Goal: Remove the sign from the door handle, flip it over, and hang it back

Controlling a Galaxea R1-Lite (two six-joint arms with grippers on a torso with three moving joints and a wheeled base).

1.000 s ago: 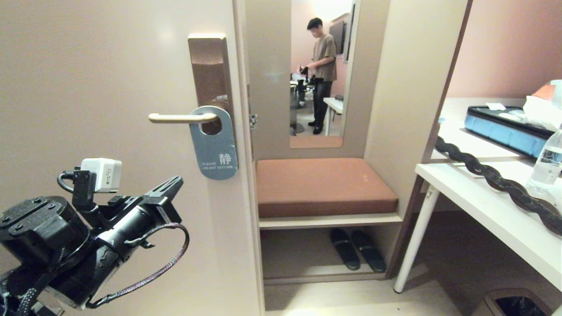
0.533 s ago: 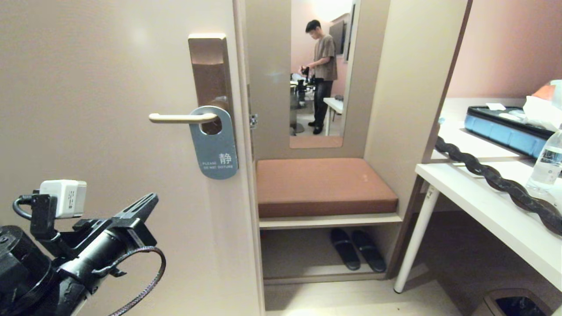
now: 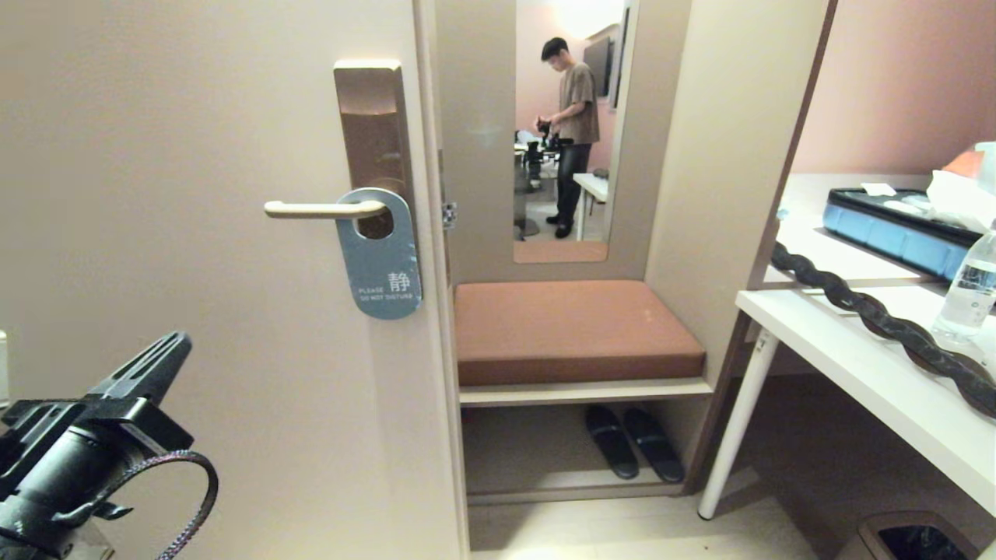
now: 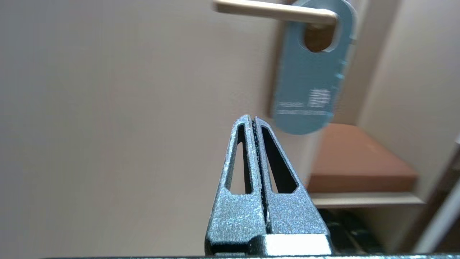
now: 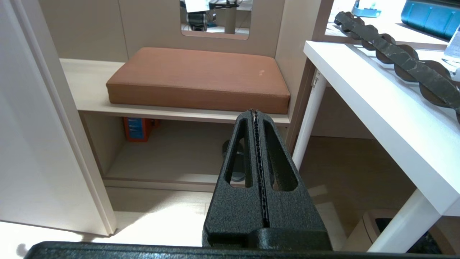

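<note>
A: What's cut off nearest us?

B: The left gripper sits at the lower left of the head view, its arm running out of frame. The right gripper shows only in its own wrist view.

A: And their jaws?

B: Both pairs are pressed together, holding nothing and touching nothing.

A: Room to move?

B: Bare door lies all around the left jaws. The sign hangs up and to the right of them, well apart, with the door's edge just beyond it.

A: Where exactly is the sign?

B: Its hole is looped over the door handle, against the bronze plate. The blue-grey face with white "DO NOT DISTURB" lettering faces out; in the left wrist view the words are too blurred to read.

A: Past the right jaws?

B: A brown cushion on a shelf, slippers below it partly hidden, and a white counter to the side. Farther off, a mirror shows a person standing.
</note>
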